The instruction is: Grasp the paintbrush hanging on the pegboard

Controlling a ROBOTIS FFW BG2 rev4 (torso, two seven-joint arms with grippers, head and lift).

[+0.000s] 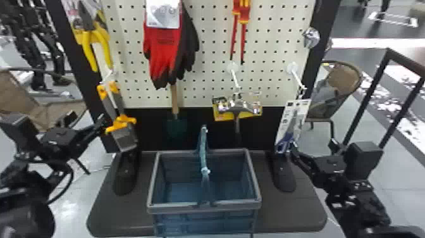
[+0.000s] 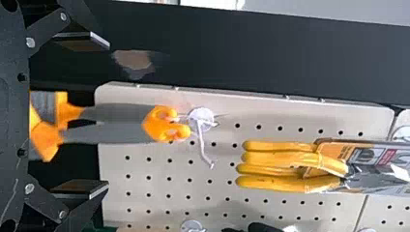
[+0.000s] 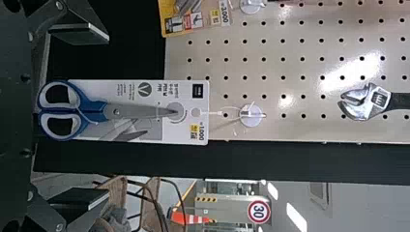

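Note:
The paintbrush hangs on the white pegboard under the yellow pliers. It has a grey and yellow handle and a grey head, at the left. My left gripper is open to the left of it, level with it. The paintbrush lies between the fingers of my open left gripper in the left wrist view. My right gripper is open at the right, with carded scissors in front of the right gripper.
A blue-grey basket with an upright handle stands on the black table below the board. Yellow pliers, red gloves, red screwdrivers, a packed hammer and a wrench also hang there.

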